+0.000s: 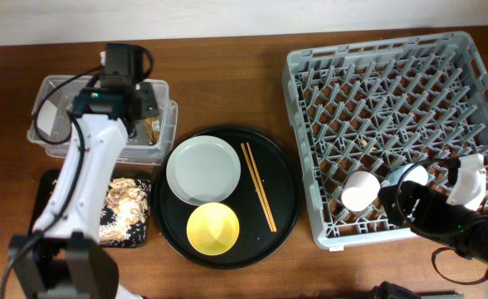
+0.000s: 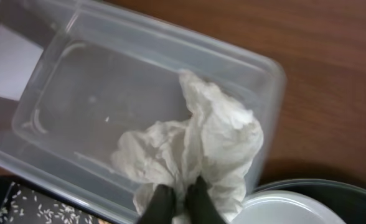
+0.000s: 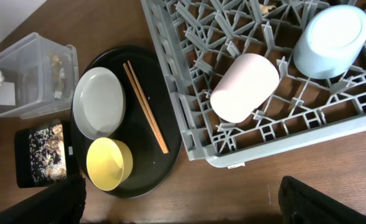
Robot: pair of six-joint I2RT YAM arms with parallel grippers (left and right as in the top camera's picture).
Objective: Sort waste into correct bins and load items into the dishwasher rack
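My left gripper (image 2: 180,198) is shut on the crumpled white napkin (image 2: 215,137) and holds it over the right end of the clear tub (image 2: 77,93). In the overhead view it (image 1: 142,108) hangs above that tub (image 1: 53,129). My right gripper (image 3: 189,208) is open and empty over the front part of the dishwasher rack (image 1: 476,75). The pink cup (image 3: 244,87) and the light-blue cup (image 3: 331,40) lie in the rack's front part. The grey plate (image 1: 202,170), yellow bowl (image 1: 212,228) and two chopsticks (image 1: 259,187) lie on the round black tray (image 1: 287,208).
The shallow black rectangular tray (image 3: 21,171) with rice-like scraps (image 1: 129,203) sits in front of the tub, left of the round tray. A brownish piece (image 3: 58,67) lies inside the tub. Bare wood lies between the round tray and the rack.
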